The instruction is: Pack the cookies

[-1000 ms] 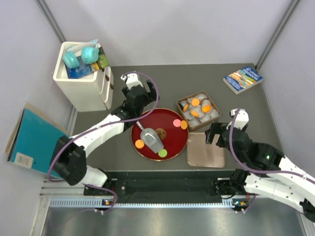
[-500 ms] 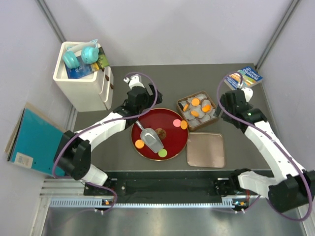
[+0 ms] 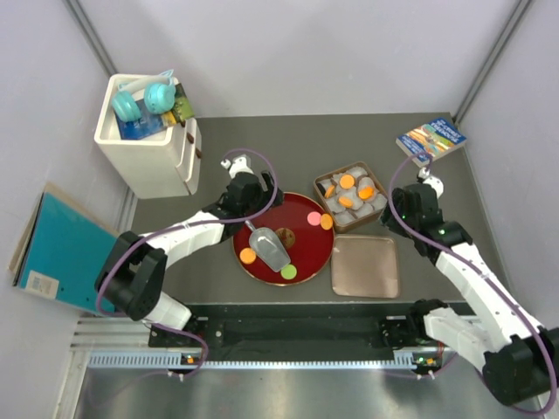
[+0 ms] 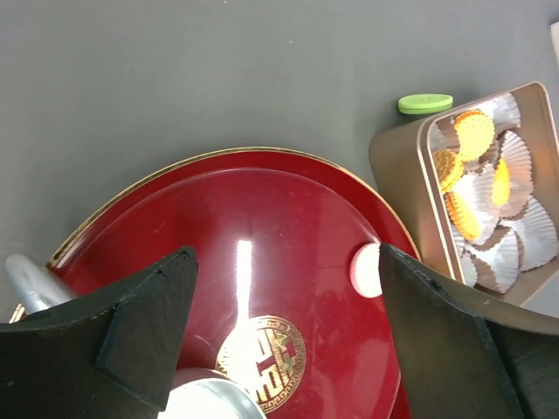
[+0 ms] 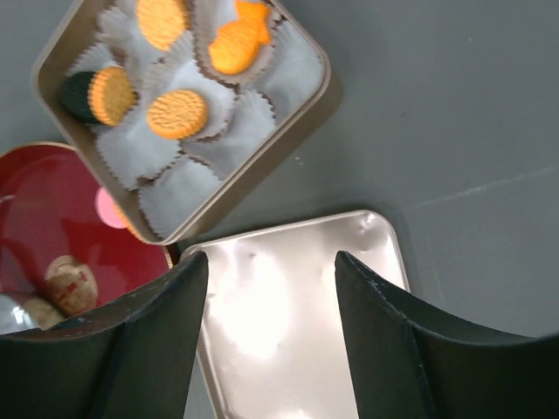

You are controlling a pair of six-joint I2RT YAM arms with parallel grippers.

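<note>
From the left wrist, the dark fingers (image 4: 140, 332) cover parts of the round red lacquered plate (image 4: 262, 218), an edge of the pink disc cookie (image 4: 365, 269) and most of the silver metal scoop (image 4: 26, 281). From the right wrist, the flat shiny metal lid (image 5: 279, 305) runs off the bottom edge.

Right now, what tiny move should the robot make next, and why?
Probably slide the left end effector a little toward the pink cookie and lower it. It is open and empty above the red plate. The pink cookie lies right beside one finger. The tin next to the plate has some paper cups with nothing in them.
</note>
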